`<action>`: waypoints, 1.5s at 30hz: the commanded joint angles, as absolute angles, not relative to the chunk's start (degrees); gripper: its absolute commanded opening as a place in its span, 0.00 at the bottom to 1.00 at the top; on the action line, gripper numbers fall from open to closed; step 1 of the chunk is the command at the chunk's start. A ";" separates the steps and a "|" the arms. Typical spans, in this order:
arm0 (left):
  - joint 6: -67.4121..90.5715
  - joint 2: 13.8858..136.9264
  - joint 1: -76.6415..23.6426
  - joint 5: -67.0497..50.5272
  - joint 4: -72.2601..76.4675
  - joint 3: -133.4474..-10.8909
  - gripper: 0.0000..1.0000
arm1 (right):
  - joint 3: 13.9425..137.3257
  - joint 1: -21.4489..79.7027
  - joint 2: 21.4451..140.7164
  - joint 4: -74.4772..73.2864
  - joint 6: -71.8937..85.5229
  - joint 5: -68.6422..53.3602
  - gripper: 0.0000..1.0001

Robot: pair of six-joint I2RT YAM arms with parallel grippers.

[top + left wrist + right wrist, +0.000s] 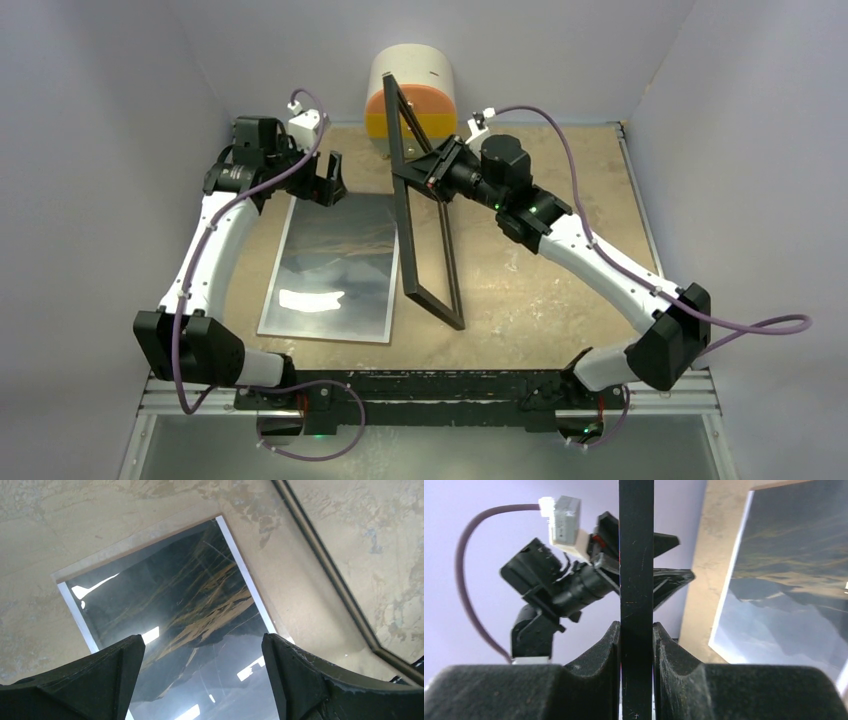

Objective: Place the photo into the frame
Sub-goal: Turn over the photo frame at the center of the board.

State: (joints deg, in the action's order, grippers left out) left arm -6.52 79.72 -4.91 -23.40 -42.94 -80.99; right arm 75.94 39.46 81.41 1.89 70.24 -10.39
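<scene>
Lilac walls point(100, 100) enclose a mottled tan table point(560, 290), seen from above.

The right gripper's point(636, 630) two black fingers point(604, 650) pinch a thin black edge of the frame point(435, 308) between them. The frame stands on edge, tilted, at the table's centre, running from 12 o'clock down towards 6 o'clock. Its near lower side appears to rest on the tabletop. The right arm reaches in from 4 o'clock.

The left gripper point(327, 180) hangs at about 10 o'clock with its fingers point(115, 665) spread wide and nothing between them. It is above the far end of the photo point(330, 265).

The photo lies flat and face up at 8 o'clock, just left of the frame. It shows dark mountains, a narrow white border and glare from the lights.

A white drum with orange and yellow bands point(412, 70) sits at 12 o'clock, behind the frame.
</scene>
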 commanded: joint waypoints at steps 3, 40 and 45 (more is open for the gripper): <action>-2.35 77.66 -5.14 -26.77 -38.84 -84.34 0.94 | 73.28 39.66 80.74 18.76 80.12 -13.91 0.00; 1.09 91.31 -26.45 -11.00 -30.27 -97.69 1.00 | 71.34 25.43 76.13 -5.04 64.88 -31.03 0.80; 0.29 91.39 -26.46 -9.61 -30.61 -96.41 1.00 | 78.62 24.73 77.49 -15.23 58.68 -30.26 0.79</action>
